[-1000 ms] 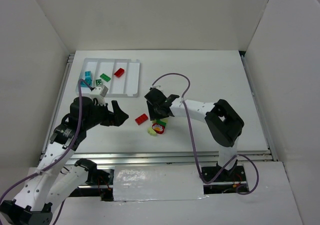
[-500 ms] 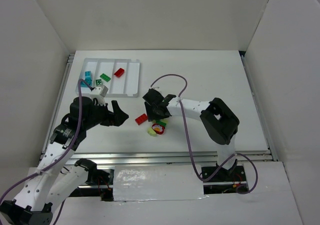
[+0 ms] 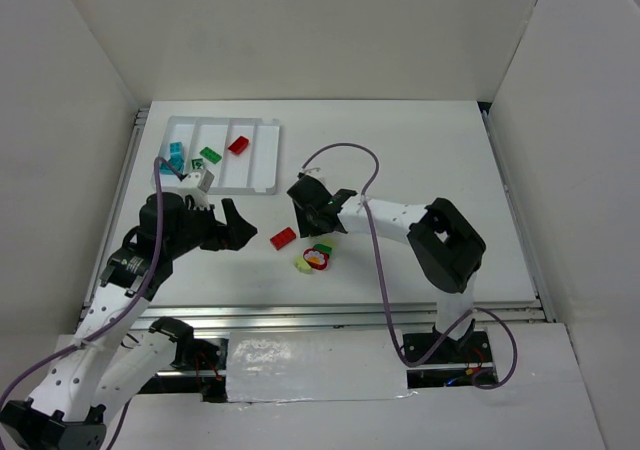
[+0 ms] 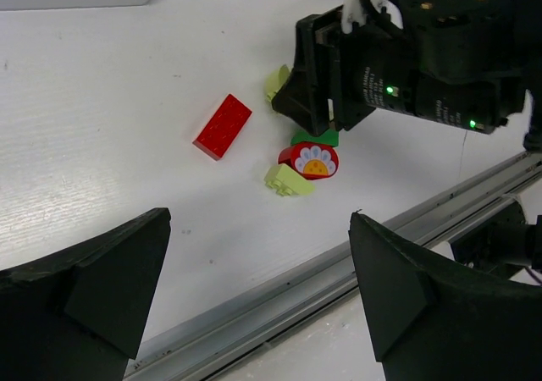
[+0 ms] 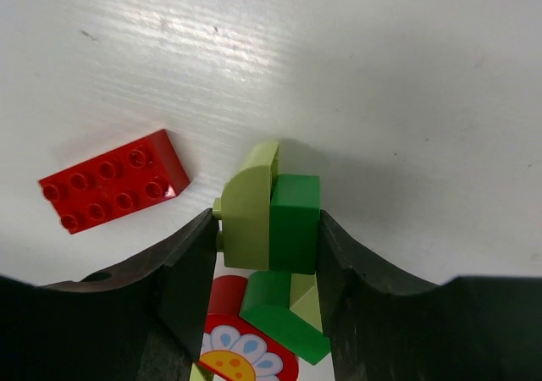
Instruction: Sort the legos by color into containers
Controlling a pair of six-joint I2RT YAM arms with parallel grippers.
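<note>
Snugly between right jaws: lime brick [image 5: 248, 216], green brick [image 5: 295, 222].

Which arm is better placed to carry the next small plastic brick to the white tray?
Right. The right gripper has its fingers against both sides of the yellow-green curved plastic brick and the green plastic brick beside it. The left gripper is open, apart from any brick.

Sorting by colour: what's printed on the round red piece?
A white flower with orange centre; clearest in left wrist view.
</note>
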